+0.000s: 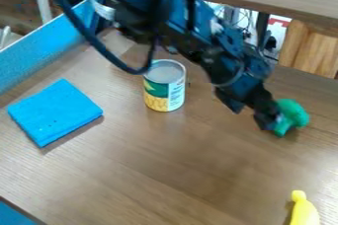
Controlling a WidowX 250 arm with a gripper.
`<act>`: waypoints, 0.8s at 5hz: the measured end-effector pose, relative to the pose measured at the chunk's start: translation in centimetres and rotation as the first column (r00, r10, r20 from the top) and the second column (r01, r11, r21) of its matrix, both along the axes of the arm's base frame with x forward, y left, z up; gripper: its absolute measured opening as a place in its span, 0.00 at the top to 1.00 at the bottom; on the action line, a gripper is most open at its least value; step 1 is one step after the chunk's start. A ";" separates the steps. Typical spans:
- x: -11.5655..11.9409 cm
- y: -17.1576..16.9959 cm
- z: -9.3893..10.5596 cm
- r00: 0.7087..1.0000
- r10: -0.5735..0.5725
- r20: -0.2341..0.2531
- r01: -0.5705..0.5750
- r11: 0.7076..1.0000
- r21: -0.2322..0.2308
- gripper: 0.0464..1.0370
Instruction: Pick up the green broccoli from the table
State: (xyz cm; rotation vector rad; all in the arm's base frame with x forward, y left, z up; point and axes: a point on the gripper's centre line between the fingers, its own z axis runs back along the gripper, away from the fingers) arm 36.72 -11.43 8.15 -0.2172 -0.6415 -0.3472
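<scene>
The black gripper [265, 116] is low over the right side of the table, at the end of the arm coming from the upper left. Against its tip is a green toy broccoli [295, 114], with its rounded head to the right and its stem toward the front. Part of the broccoli is hidden behind the gripper, and whether it is held or only touched cannot be made out.
An opened-looking can [165, 86] stands upright left of the gripper, below the arm. A folded blue cloth [55, 112] lies at the left. A yellow banana-like toy [304, 212] is at the lower right. A blue board [46, 44] edges the wooden table [151, 169] at the upper left.
</scene>
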 end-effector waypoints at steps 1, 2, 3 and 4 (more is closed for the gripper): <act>1.2 -1.5 -0.9 0.997 -0.055 0.060 0.051 0.996 0.068 0.04; 1.9 -2.1 -1.5 0.994 -0.071 0.089 0.062 0.993 0.098 0.04; 2.5 -1.8 -1.5 0.993 -0.051 0.109 0.039 0.993 0.114 0.04; 2.7 -2.1 -1.9 0.992 -0.029 0.126 0.013 0.992 0.123 0.04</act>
